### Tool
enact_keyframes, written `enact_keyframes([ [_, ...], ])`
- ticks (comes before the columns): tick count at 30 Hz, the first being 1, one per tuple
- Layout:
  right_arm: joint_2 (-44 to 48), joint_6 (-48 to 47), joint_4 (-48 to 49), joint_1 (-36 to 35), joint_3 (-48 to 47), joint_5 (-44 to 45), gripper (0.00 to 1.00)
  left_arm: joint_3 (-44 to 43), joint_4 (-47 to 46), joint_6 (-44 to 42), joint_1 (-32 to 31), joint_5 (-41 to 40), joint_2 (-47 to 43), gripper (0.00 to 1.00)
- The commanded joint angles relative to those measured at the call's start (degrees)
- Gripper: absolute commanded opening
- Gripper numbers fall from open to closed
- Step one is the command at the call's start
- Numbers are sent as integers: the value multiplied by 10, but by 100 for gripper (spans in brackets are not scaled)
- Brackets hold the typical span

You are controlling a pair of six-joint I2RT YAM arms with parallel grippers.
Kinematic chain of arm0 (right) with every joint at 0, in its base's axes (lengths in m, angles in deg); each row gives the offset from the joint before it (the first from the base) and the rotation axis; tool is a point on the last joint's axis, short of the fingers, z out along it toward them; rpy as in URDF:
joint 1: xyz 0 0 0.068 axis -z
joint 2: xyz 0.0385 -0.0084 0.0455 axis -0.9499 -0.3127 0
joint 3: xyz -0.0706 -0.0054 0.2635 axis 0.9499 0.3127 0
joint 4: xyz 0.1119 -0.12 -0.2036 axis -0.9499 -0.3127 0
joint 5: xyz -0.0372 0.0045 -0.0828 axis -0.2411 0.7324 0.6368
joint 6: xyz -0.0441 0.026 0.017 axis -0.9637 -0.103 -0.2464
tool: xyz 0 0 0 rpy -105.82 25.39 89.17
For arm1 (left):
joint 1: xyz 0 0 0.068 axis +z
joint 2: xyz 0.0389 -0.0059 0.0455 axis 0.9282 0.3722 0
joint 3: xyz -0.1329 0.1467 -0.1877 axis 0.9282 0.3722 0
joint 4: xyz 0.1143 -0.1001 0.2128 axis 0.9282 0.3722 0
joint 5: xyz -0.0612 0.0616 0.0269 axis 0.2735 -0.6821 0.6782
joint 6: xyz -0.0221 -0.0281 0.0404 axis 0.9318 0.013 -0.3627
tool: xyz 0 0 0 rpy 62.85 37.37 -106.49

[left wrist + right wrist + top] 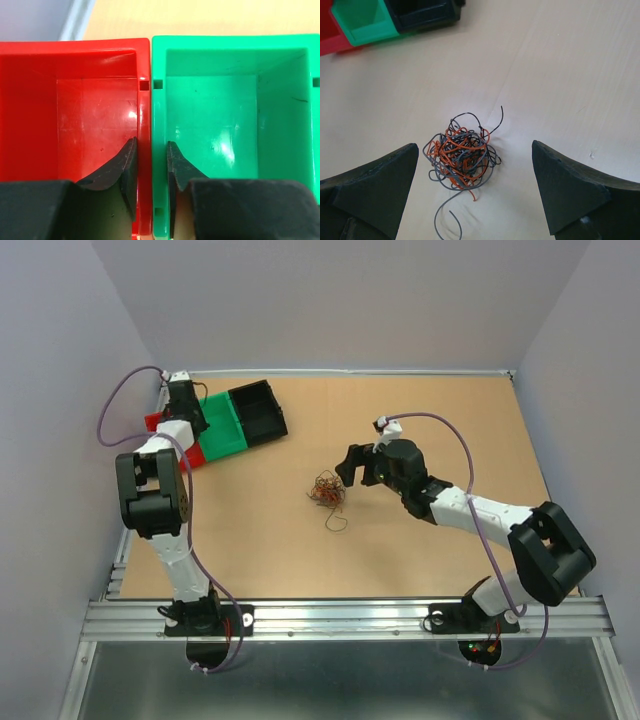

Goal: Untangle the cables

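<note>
Tan wooden table (450, 440) fills the top view, with a tangled clump of orange and grey wires (461, 156) at its centre. The clump is roughly round, with one loose grey strand curling toward the bottom of the frame. The right arm slants in from the lower right, and the right fingers (380, 185) are spread wide either side of the clump. The left arm reaches to the upper left. There the left fingers (125, 170), narrowly parted, straddle the adjoining walls of a red plastic bin (75, 115) and a green plastic bin (225, 115).
</note>
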Motion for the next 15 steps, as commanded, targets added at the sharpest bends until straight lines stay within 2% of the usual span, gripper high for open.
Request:
enact_keyframes([
  [1, -4, 0, 48, -1, 15, 18, 100, 24, 75, 145, -80, -138, -59, 0],
  [2, -10, 0, 48, -1, 13, 14, 100, 13, 92, 143, -114, -147, -62, 0],
  [4, -26, -3, 48, -2, 12, 4, 100, -2, 106, 134, -130, -123, -67, 3],
  [8, -45, -14, 26, -2, 14, -53, 100, 20, 91, 114, -169, -146, -115, 42],
  [9, -50, -18, 8, -2, 13, -74, 100, 30, 85, 104, -179, -146, -147, 66],
  [11, -68, -26, -8, -5, 12, -79, 100, 60, 66, 89, -189, -158, -175, 92],
  [12, -74, -31, -14, -8, 12, -75, 100, 68, 59, 71, -193, -162, -202, 97],
  [15, -102, -42, -15, -8, 8, -96, 97, 111, 16, 33, -196, -130, -256, 98],
])
